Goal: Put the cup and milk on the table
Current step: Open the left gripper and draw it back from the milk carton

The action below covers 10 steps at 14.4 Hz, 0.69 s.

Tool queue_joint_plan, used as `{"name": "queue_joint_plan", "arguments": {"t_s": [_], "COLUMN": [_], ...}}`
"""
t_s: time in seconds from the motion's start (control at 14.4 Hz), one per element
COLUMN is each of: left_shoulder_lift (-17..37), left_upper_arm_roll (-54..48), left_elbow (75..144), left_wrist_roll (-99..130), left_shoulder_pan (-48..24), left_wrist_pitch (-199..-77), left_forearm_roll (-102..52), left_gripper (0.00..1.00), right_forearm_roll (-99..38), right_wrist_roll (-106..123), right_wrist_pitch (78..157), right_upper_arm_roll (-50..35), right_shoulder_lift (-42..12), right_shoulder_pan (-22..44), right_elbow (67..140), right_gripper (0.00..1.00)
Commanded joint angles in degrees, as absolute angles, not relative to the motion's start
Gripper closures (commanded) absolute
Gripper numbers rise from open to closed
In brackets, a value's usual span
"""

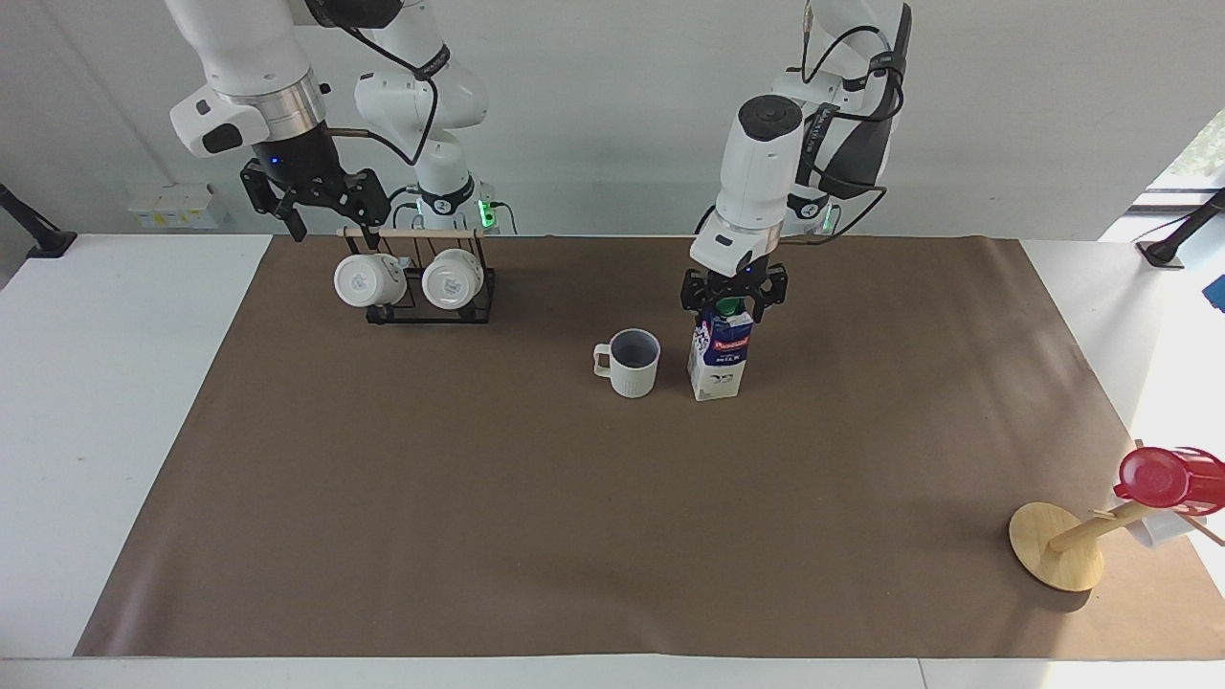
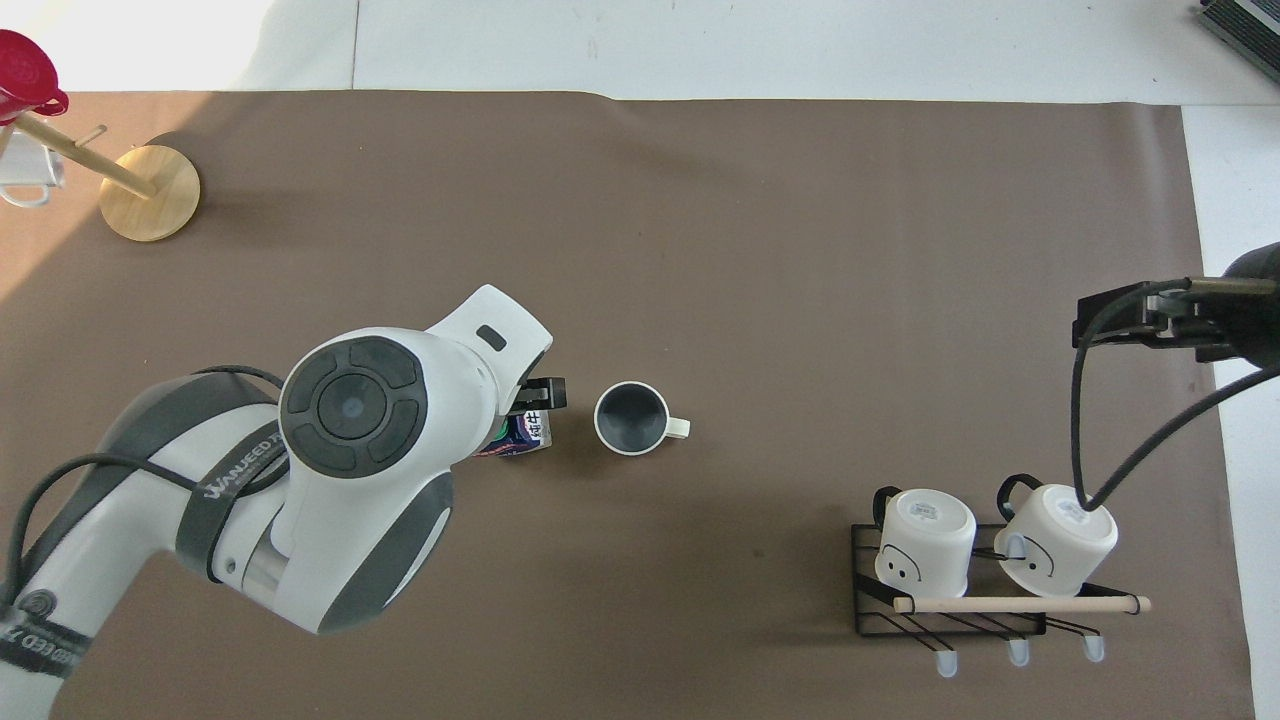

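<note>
The cup (image 1: 632, 362) stands upright on the brown mat of the table (image 1: 574, 526), handle toward the right arm's end; it also shows in the overhead view (image 2: 632, 418). The milk (image 1: 718, 359) stands upright on the mat beside the cup, toward the left arm's end. My left gripper (image 1: 732, 302) hovers just over the carton's green cap, fingers spread open and not gripping it. In the overhead view the left arm hides most of the milk (image 2: 525, 437). My right gripper (image 1: 330, 220) is open and empty above the mug rack.
A black wire rack (image 1: 421, 301) with two white mugs with drawn faces stands near the robots at the right arm's end, also in the overhead view (image 2: 960, 610). A wooden stand (image 1: 1057, 545) with a red cup (image 1: 1163, 477) sits at the mat's corner at the left arm's end.
</note>
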<state>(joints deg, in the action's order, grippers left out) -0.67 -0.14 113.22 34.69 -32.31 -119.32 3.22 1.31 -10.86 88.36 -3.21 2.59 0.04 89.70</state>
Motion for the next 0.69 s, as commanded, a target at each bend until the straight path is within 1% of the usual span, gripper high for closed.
{"name": "queue_joint_plan", "arguments": {"t_s": [0.0,0.21,0.48,0.62], "left_shoulder_lift": [-2.29,-2.37,-3.07,-4.3], "left_upper_arm_roll": [0.7,0.7,0.88,0.88], "left_elbow": [106.99,101.0,96.34,95.45], "left_wrist_roll": [30.52,23.66,16.28,13.98], "left_shoulder_pan": [-31.3,-27.0,-19.45,-16.45], "left_wrist_pitch": [-109.73,-101.88,-95.12,-92.03], "left_forearm_roll": [3.87,3.6,1.32,1.14], "left_gripper": [0.0,0.0,0.0,0.0], "right_forearm_roll": [0.26,0.26,0.26,0.26], "right_wrist_roll": [-9.49,-9.41,-9.49,-9.49], "right_wrist_pitch": [87.72,87.8,87.8,87.8], "right_upper_arm_roll": [-3.69,-3.69,-3.69,-3.69], "right_shoulder_lift": [2.72,2.72,2.72,2.72], "right_shoulder_pan": [-1.05,-1.14,-1.05,-1.14], "right_elbow": [89.65,89.65,89.65,89.65], "right_gripper": [0.0,0.0,0.0,0.0]}}
